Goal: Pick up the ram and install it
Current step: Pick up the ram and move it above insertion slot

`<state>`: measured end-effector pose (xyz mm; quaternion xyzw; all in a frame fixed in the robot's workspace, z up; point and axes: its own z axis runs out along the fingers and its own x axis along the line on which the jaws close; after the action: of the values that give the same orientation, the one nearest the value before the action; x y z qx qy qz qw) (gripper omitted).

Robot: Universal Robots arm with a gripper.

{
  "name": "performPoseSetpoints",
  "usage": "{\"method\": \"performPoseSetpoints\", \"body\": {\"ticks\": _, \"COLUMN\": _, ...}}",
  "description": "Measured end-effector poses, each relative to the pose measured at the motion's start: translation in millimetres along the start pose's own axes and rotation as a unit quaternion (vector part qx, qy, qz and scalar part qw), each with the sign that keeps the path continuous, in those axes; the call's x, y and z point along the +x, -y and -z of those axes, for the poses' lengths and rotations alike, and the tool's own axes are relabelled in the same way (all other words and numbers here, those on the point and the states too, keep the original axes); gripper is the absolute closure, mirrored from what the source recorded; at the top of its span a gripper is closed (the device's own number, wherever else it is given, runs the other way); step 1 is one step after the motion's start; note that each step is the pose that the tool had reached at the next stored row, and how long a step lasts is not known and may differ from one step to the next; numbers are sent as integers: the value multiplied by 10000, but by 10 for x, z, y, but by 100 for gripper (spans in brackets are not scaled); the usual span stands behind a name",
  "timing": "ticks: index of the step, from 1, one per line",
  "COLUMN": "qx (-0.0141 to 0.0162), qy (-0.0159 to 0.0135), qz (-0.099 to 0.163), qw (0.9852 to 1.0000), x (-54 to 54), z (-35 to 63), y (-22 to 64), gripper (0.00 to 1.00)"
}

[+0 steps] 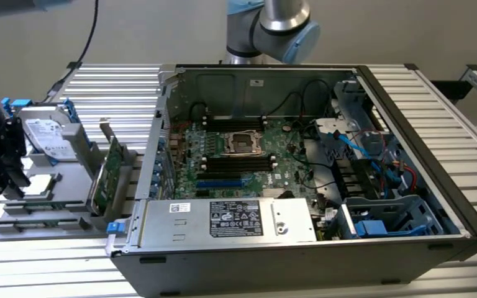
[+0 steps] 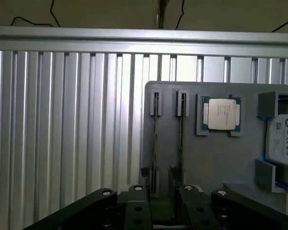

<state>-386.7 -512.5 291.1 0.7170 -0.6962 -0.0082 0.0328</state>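
— Gripper point(image 2: 163, 196)?
— We see its jaws parted, grasping nothing, over the gray tray point(image 2: 206, 163).
— And the ram point(image 2: 156, 143)?
— On edge in its tray slot, long axis running away from the gripper, beside a second stick point(image 2: 181, 143).

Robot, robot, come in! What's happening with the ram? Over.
Gripper open, empty, over the gray holder. Ram on edge in its slot, not picked up. Nothing in between.

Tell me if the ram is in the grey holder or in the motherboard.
In the holder: the ram stands on edge in one of its slots; the motherboard's memory slots look empty.
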Motion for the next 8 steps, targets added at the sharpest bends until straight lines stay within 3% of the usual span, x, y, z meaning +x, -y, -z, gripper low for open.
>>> {"method": "performPoseSetpoints", "body": {"ticks": 8, "qx": 5, "qy": -5, "qz": 105, "qw": 9999, "x": 6, "z": -148, "y": 15, "gripper": 70}}
